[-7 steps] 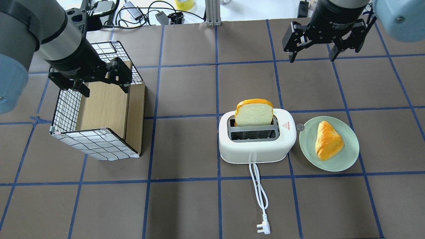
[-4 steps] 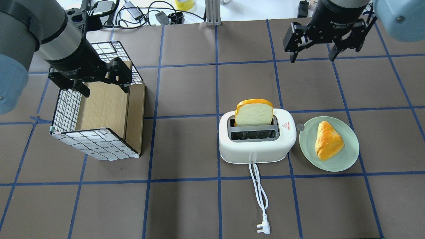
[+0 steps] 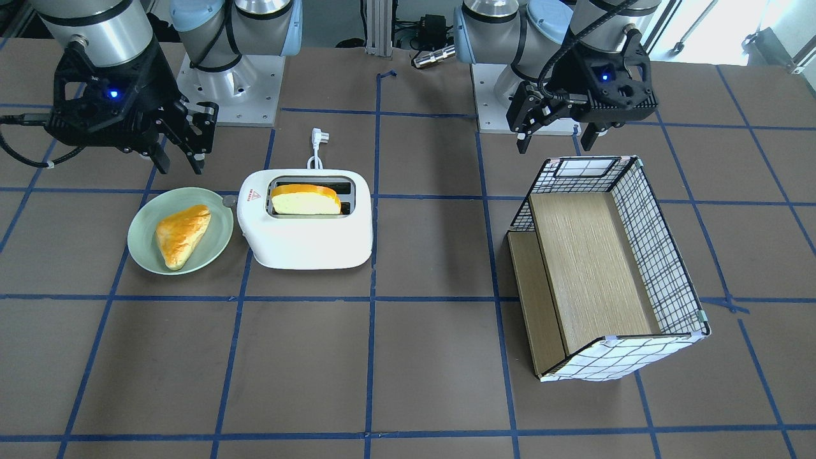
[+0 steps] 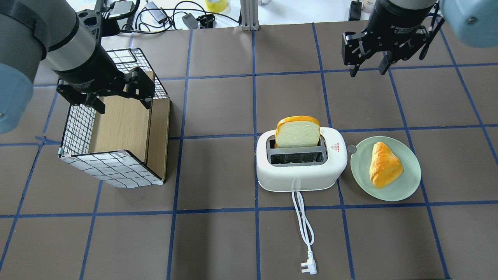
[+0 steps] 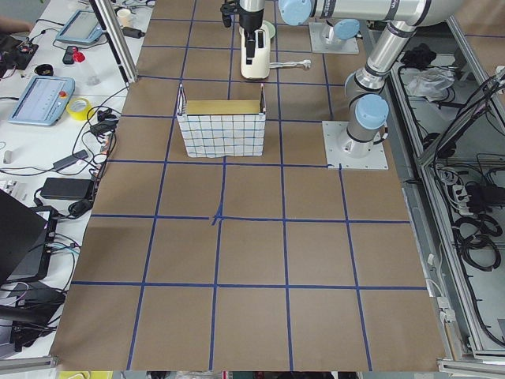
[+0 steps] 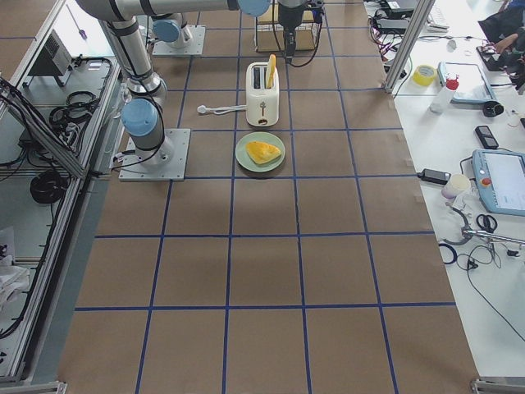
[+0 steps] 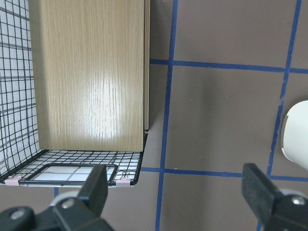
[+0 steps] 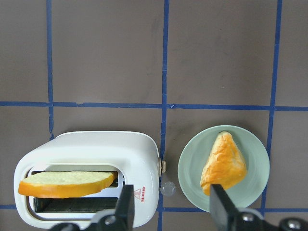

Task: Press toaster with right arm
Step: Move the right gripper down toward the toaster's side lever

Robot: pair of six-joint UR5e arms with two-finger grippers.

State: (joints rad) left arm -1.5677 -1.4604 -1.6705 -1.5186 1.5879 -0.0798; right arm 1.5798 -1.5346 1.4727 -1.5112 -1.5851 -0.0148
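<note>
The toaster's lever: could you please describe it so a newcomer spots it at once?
Start at the white toaster with a bread slice standing in one slot. In the gap between its end and the green plate sits the lever: a small round grey knob, neither white nor green.

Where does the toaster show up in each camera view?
Front-facing: toaster left of centre.
Overhead: toaster right of centre.
Exterior left: toaster top centre, beyond the checkered box.
Exterior right: toaster top centre.
Left wrist: toaster a white sliver at right edge.
Right wrist: toaster lower left.
Shared landmark: green plate beside its lever end.
</note>
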